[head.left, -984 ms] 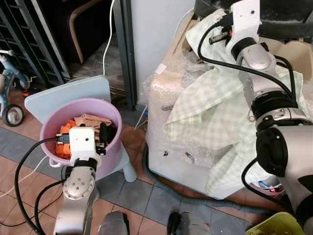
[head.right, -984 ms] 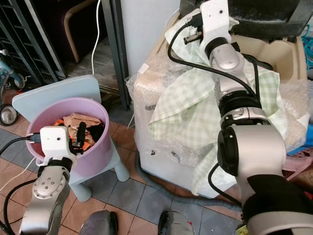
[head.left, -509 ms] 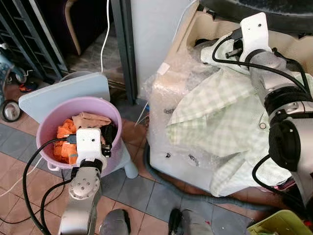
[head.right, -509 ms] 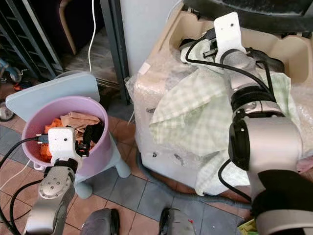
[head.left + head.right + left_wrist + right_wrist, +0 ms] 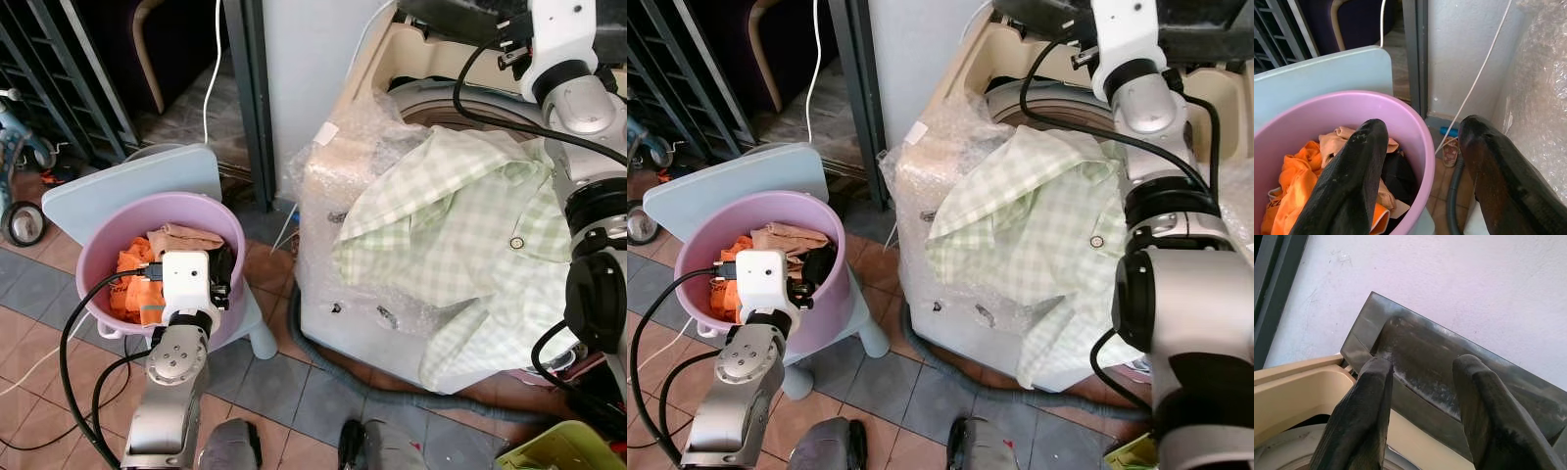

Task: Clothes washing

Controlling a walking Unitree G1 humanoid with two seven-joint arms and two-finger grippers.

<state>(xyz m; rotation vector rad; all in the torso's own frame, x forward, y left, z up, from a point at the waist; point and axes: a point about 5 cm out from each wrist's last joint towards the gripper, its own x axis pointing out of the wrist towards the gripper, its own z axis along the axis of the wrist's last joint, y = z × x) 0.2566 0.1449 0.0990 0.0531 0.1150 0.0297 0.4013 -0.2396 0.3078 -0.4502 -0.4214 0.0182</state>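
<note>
Green checked shirt (image 5: 460, 235), draped half outside washing machine (image 5: 392, 294), centre-right: right gripper (image 5: 1420, 396) released, empty, regrasp low and feed into drum; left gripper (image 5: 1420, 161) released above purple laundry tub (image 5: 1415, 127)

Tub (image 5: 227, 227) of clothes (image 5: 130, 284): on a small stool (image 5: 103, 191), at the robot's left. Washing machine (image 5: 343, 284): right of the tub, lid (image 5: 1449, 377) raised at the back. Shirt (image 5: 451, 245): draped over the machine's front edge. Hose (image 5: 323, 362): on the floor along the machine's base.

A white wall (image 5: 313, 59) and dark metal post (image 5: 247, 98) rise from a brown-and-grey tiled floor (image 5: 284, 392).
</note>
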